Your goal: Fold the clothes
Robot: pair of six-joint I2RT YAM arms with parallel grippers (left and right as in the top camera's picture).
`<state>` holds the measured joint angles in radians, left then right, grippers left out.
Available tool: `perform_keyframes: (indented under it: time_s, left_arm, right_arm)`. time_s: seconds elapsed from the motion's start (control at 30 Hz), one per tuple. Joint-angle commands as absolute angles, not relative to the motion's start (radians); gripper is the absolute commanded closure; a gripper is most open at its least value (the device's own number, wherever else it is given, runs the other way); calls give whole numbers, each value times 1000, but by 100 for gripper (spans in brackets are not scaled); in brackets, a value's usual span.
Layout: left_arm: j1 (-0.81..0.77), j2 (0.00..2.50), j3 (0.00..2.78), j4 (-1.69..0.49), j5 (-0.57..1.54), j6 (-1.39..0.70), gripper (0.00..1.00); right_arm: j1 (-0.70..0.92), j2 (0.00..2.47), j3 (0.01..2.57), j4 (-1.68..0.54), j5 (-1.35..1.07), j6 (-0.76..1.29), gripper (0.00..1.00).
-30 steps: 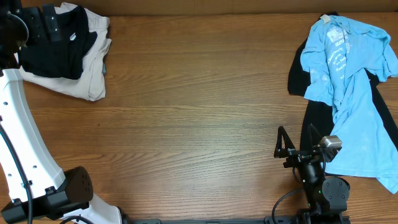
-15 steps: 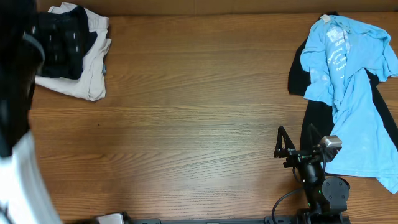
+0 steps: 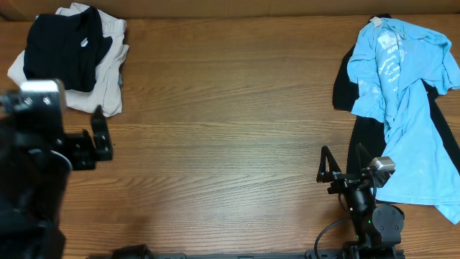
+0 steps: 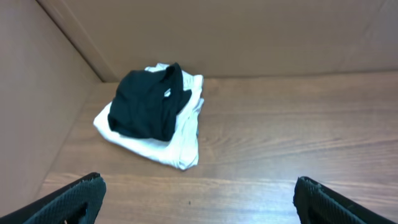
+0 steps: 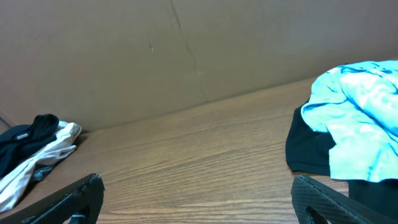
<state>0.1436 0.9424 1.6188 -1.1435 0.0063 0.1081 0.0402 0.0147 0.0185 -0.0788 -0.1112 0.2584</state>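
Holding my right gripper (image 5: 196, 180) spread wide and empty, I risk snagging the black garment (image 3: 366, 137) beneath the crumpled light blue printed tee (image 3: 402, 93) at two o'clock.

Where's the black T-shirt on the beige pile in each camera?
Overhead: black T-shirt, top left corner.
Left wrist: black T-shirt, upper half, left of centre.
Right wrist: black T-shirt, far left edge.
Shared landmark: the beige trousers lying under it.

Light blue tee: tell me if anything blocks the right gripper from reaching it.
Nothing upright. Bare table, then the flat edge of the black garment that lies under the light blue tee, sits before the right gripper.
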Motion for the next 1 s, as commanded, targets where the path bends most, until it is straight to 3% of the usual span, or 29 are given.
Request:
perform_keyframes:
  time_s: [0.0,0.27,0.53,0.97]
  left_arm:
    - [141,826,1402,-1033,2,103,0]
    - [135,551,810,-465,173,18,0]
    - [108,337,384,-84,212,19,0]
    - [91,97,39,111,119,19,0]
  right_arm:
    - [46,3,8,-73,-98,263,0]
    - [46,3,8,-73,-98,263,0]
    - [46,3,8,-73,-98,263,0]
    - [46,3,8,-73,-98,263,0]
